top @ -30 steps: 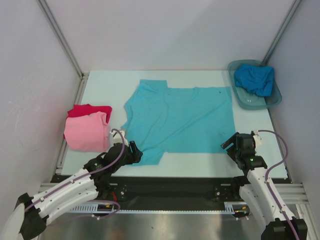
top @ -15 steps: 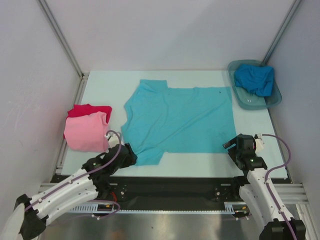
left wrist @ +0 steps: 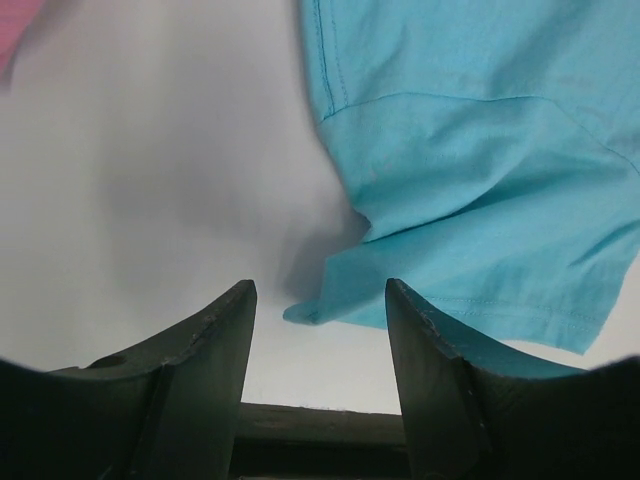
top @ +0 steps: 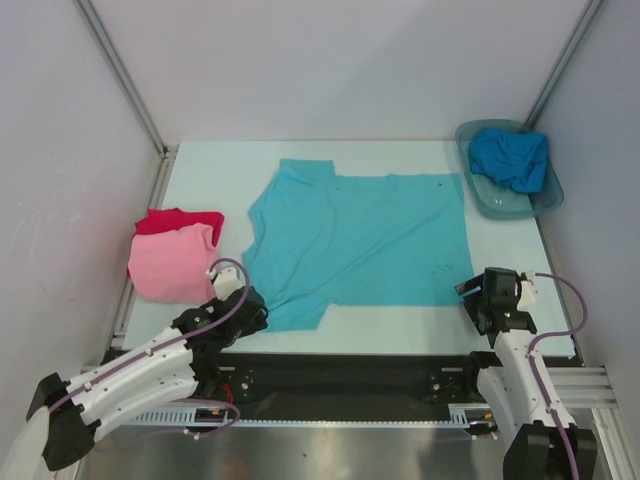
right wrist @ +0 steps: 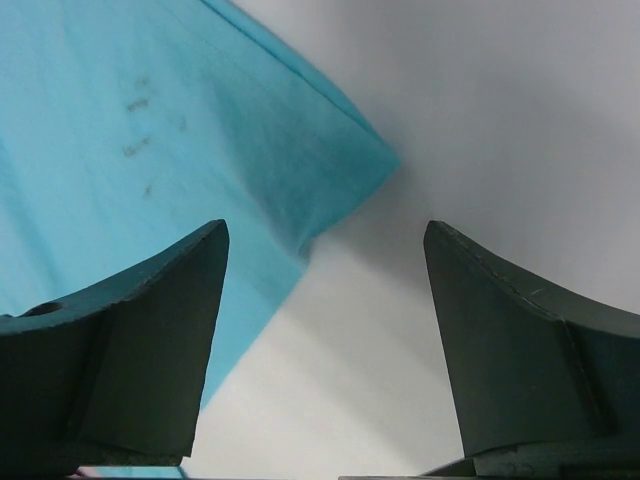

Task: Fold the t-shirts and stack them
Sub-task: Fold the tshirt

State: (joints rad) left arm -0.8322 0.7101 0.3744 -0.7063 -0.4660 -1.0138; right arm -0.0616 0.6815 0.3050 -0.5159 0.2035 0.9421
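Observation:
A turquoise t-shirt (top: 360, 235) lies spread flat mid-table. At the left, a folded pink t-shirt (top: 175, 265) rests on a folded red one (top: 182, 220). A deeper blue t-shirt (top: 510, 158) is crumpled in the tub. My left gripper (top: 252, 305) is open and empty, low beside the turquoise shirt's near-left sleeve. In the left wrist view the left gripper (left wrist: 320, 295) frames the sleeve corner of that shirt (left wrist: 470, 150). My right gripper (top: 478, 296) is open and empty just off the shirt's near-right hem corner. In the right wrist view the right gripper (right wrist: 326, 232) sits below the turquoise corner (right wrist: 150, 120).
The grey translucent tub (top: 482, 205) stands at the back right corner. White walls and metal posts close in the table on three sides. A black rail runs along the table's near edge (top: 350, 365). A sliver of pink cloth (left wrist: 15, 40) shows in the left wrist view.
My left gripper has drawn back left, off the sleeve it was over. My right gripper has shifted slightly right, off the hem corner. The shirts have not moved.

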